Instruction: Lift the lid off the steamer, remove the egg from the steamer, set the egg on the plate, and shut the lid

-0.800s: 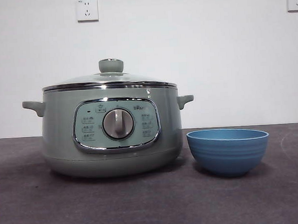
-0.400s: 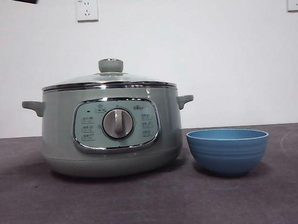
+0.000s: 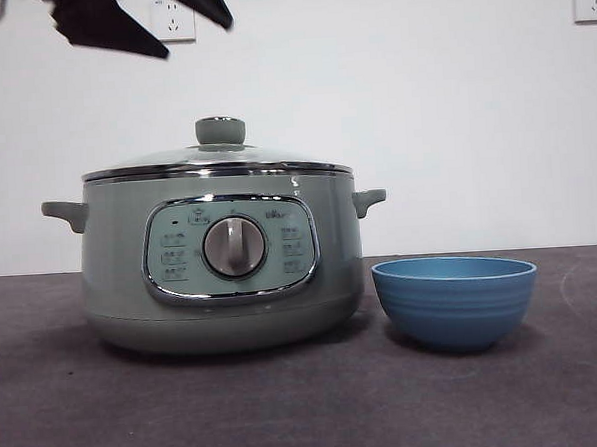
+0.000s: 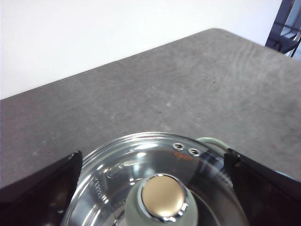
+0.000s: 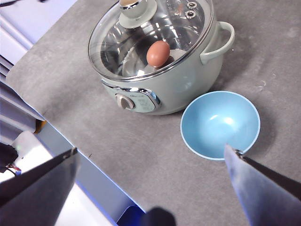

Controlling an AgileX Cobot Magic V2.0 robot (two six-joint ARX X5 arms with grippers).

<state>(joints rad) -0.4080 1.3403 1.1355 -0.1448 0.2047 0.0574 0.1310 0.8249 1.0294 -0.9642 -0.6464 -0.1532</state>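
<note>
Now the left gripper point(image 3: 133, 22) is showing at the top corner of the front view, black jaws spread wide, hanging high above the steamer point(image 3: 220, 263) and clear of the lid point(image 3: 215, 158). From its own wrist camera the two jaws are sitting far apart on either side of the pale green knob point(image 4: 162, 197), grasping nothing, with the glass dome directly beneath. The lid is sitting square on the chrome rim, closed all round, its twin steam vents point(image 4: 185, 148) lying close to the far edge. Through the glass, the right wrist view is showing the brown egg point(image 5: 158, 52) resting inside the pot, near the front wall.

The plate point(image 3: 455, 300), a blue bowl, is standing just beside the steamer, under one side handle point(image 3: 369, 200), not touching the pot, and nothing is lying in it. The right gripper point(image 5: 150, 183) is hovering well above the table point(image 3: 308, 403), jaws released and wide, holding nothing. Plenty of bare grey surface is running in front of both vessels to the near edge.
</note>
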